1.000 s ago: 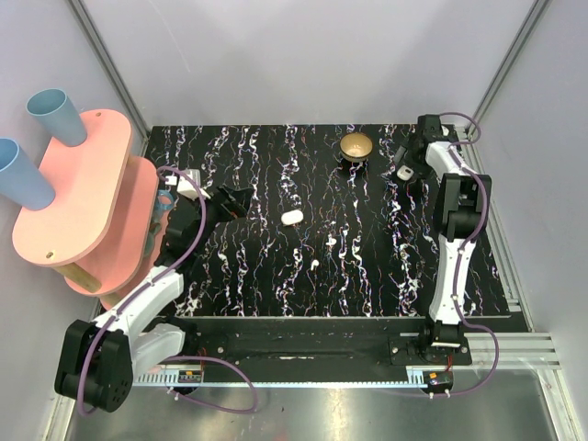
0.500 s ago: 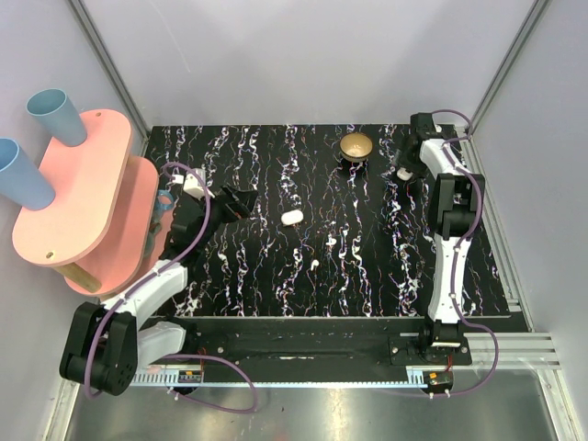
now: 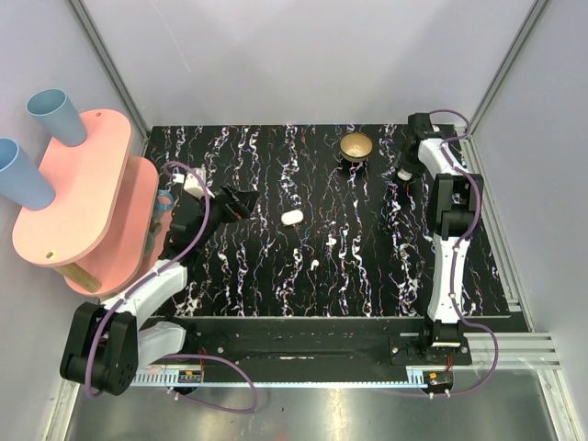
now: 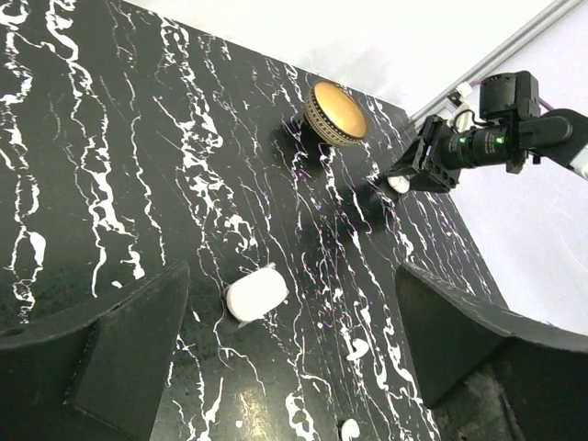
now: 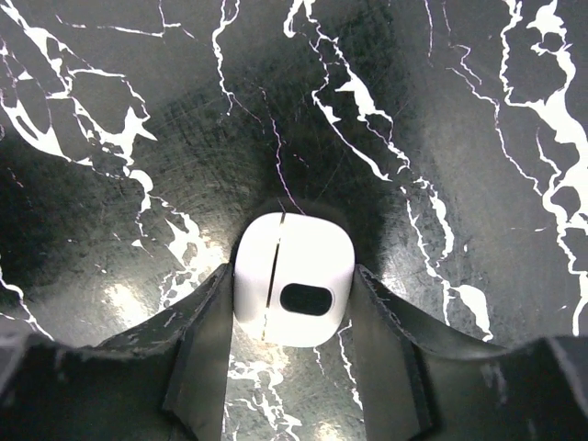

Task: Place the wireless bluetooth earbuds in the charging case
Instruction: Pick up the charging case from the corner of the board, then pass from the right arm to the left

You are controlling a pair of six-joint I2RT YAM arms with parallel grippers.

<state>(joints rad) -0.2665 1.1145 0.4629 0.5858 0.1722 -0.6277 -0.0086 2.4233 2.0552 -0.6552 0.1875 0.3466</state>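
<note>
A white rounded charging case [image 5: 303,253], with a seam and a dark oval port, lies on the black marbled table at the back right. My right gripper [image 5: 292,276] is shut on it, one finger against each side; in the top view it is a white spot [image 3: 404,174] at the fingers. Two tiny white earbuds [image 3: 333,242] [image 3: 314,263] lie mid-table, also seen in the left wrist view [image 4: 356,348] [image 4: 349,428]. A second white pebble-like case [image 3: 292,218] [image 4: 257,292] lies beside them. My left gripper [image 4: 294,358] [image 3: 241,202] hovers open to its left, holding nothing.
A gold round dish [image 3: 356,146] stands at the back, left of the right gripper. A pink two-tier shelf [image 3: 83,197] with blue cups [image 3: 55,115] stands along the left edge. Metal rails border the table's right side.
The right gripper's fingers have closed in onto the charging case at the back right. The left arm shifted slightly and is still moving, open.
</note>
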